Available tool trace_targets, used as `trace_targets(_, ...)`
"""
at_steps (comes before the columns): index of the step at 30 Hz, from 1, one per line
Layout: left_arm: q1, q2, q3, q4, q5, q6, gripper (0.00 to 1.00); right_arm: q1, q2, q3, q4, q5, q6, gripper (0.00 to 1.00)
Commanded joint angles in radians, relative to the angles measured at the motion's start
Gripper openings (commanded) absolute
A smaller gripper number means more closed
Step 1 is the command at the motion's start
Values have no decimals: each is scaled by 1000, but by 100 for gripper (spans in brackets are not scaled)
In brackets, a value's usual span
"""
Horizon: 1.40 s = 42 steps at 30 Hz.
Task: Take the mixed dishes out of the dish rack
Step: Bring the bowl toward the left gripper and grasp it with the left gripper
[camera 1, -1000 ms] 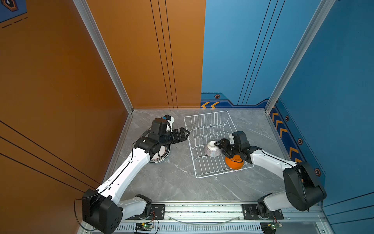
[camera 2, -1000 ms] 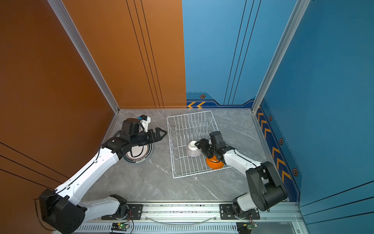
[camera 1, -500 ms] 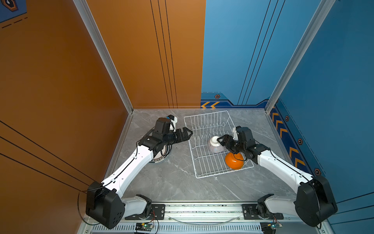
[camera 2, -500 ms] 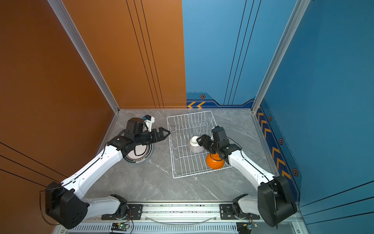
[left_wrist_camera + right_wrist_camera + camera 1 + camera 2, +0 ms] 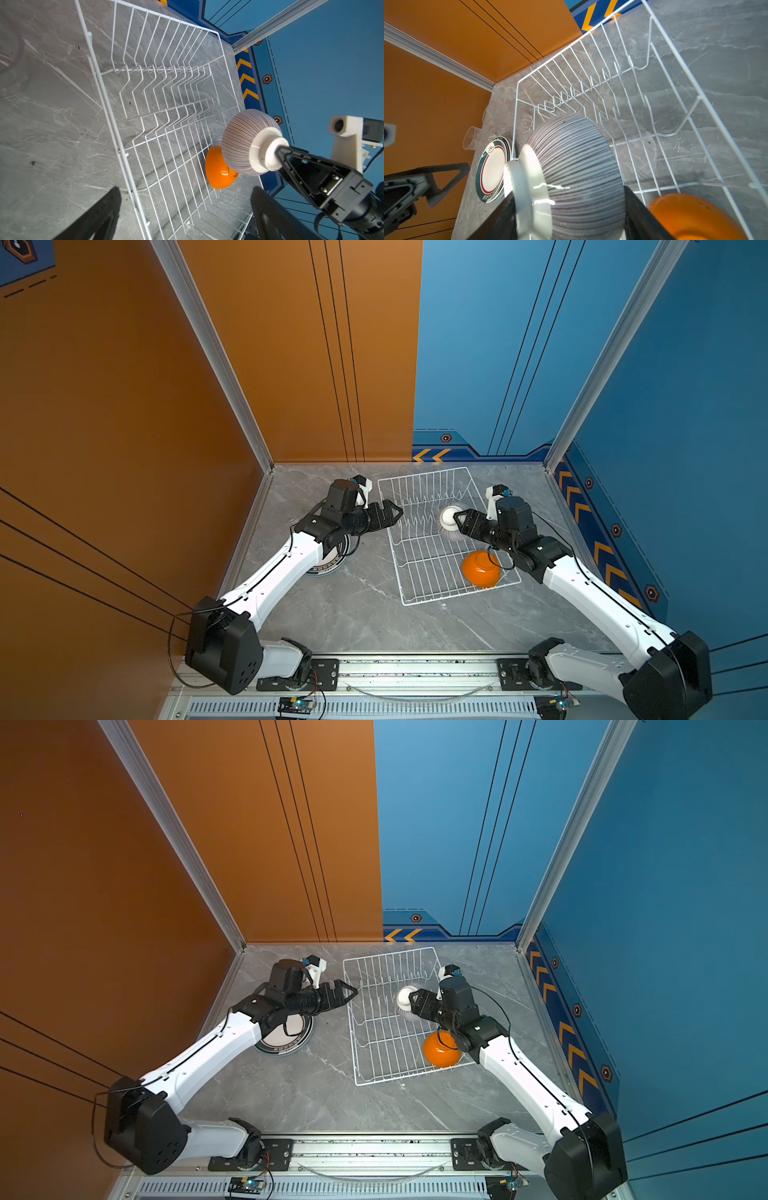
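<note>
**Striped bowl held over the rack; orange bowl inside it**

The right gripper (image 5: 459, 518) is clamped from the white foot to the rim of the grey-striped bowl (image 5: 451, 526). The bowl is tipped on its side above the middle of the dish rack (image 5: 424, 564), its foot toward the gripper. The left wrist view shows what the top views cannot: the bowl (image 5: 245, 141) hangs clear of the rack's prongs, with 1 black finger (image 5: 291, 160) laid across the foot. The right wrist view shows both fingers, 1 against the foot and 1 at the bowl's rim.

The orange bowl (image 5: 481, 570) lies upside down in the rack's near right corner, partly under the right arm in the top right view.

The left gripper (image 5: 395, 511) hovers at the rack's left rim, pointing into it, its fingers spread wide and empty.

On the grey table (image 5: 353, 614) left of the rack lies a dark-ringed plate (image 5: 286, 1040), half covered by the left arm in both top views. Only the right wrist view shows its face in full, with a red inner ring, and a clear tumbler (image 5: 473, 138) just beyond it by the orange wall. Other glass shapes near it are too blurred to count.
</note>
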Motion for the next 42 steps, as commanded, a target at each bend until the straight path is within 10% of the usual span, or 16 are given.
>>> trace_targets(1,-9,15,31,32,29,-3,98,-31,-4,22,-3,-10,75,62)
trace_targets(16,-21,-18,-197,543,58,64,98,-94,110,98,-49,-228,439,62)
trace_targets(35,-67,-29,-218,563,-7,133,98,-114,114,128,-12,-270,470,62)
trace_targets(42,-82,50,-156,548,41,-67,100,-115,111,71,198,-337,492,62)
